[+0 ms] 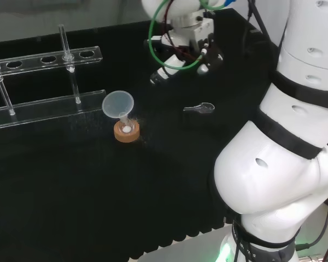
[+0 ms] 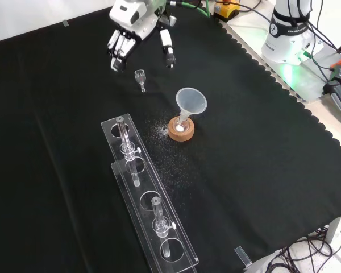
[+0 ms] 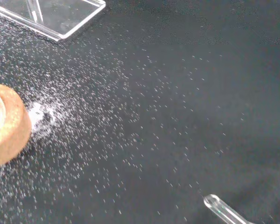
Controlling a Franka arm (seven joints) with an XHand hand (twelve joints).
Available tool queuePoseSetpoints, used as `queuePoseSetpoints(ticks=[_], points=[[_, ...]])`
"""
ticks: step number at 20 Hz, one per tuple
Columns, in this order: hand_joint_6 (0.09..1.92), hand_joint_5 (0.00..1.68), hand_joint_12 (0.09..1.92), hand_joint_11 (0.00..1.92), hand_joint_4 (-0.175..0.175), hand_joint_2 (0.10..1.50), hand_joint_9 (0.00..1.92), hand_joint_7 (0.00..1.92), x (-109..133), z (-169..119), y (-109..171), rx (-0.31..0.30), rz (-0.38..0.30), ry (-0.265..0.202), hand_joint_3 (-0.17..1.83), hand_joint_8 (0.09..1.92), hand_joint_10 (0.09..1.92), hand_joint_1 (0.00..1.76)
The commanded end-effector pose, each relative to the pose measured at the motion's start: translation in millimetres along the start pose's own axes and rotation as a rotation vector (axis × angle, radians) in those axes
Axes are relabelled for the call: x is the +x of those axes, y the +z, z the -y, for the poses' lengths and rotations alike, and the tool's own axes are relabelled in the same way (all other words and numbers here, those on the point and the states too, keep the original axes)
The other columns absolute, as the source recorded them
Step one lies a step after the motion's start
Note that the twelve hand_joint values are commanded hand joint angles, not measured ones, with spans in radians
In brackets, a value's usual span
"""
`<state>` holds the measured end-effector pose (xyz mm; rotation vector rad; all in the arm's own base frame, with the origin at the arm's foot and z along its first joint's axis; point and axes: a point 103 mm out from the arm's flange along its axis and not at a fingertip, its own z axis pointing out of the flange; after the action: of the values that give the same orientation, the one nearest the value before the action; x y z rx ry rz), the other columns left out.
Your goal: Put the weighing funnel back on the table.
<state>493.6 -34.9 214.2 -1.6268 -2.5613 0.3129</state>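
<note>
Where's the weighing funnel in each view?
Head view: weighing funnel lies on the cloth, right of the cork ring, below the hand.
Front view: on the cloth just under the hand, up-left of the cork ring.
Wrist view: its stem tip, across scattered powder from the cork ring.
Shared landmark: the cork ring.

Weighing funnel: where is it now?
Front view: the weighing funnel lies on the cloth just below the hand, apart from it, up and left of the funnel.
</note>
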Motion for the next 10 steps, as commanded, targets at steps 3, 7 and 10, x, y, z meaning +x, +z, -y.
queuePoseSetpoints(ticks=[3,7,10], points=[[0.09,0.17,1.47,0.22,-0.135,0.65,0.48,0.0,16.5,-27.7,8.9,0.038,-0.029,0.022,0.03,0.52,0.09,0.39],[0.09,0.17,1.47,0.22,-0.131,0.66,0.48,0.0,18.2,-25.5,10.4,0.039,-0.029,0.027,0.03,0.52,0.09,0.39],[0.09,0.18,1.47,0.21,-0.128,0.66,0.48,0.0,21.2,-21.9,12.0,0.038,-0.024,0.025,0.03,0.53,0.09,0.39]])
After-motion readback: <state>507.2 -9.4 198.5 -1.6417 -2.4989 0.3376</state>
